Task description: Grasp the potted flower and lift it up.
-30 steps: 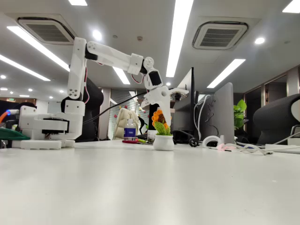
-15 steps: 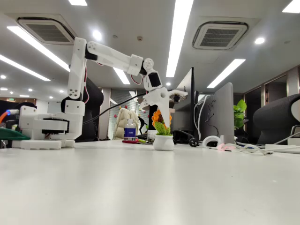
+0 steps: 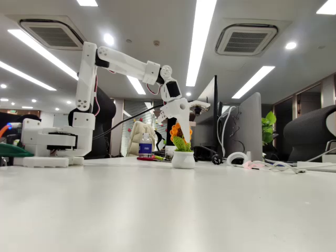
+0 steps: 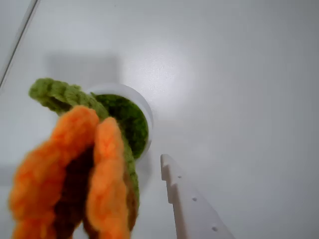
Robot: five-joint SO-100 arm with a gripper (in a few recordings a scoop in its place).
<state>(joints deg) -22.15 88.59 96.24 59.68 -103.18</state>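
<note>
The potted flower (image 3: 181,149) stands on the white table in the fixed view: orange petals, green leaves, a round white pot. My white gripper (image 3: 186,128) hangs over it from the upper left, one long finger pointing down right beside the bloom, and it looks open. From the wrist camera the potted flower (image 4: 94,164) is seen from above, with the orange petals and brown centre at lower left and the pot's green filling behind. One white finger (image 4: 193,206) sits just right of the bloom, apart from it. The other finger is out of frame.
The arm's white base (image 3: 50,144) stands at the left of the table. Behind the flower are a small bottle (image 3: 145,145), monitors (image 3: 247,128), cables, a headset (image 3: 237,158) and a leafy green plant (image 3: 269,127). The near tabletop (image 3: 168,210) is bare.
The gripper has stayed over the flower. The pot has not moved.
</note>
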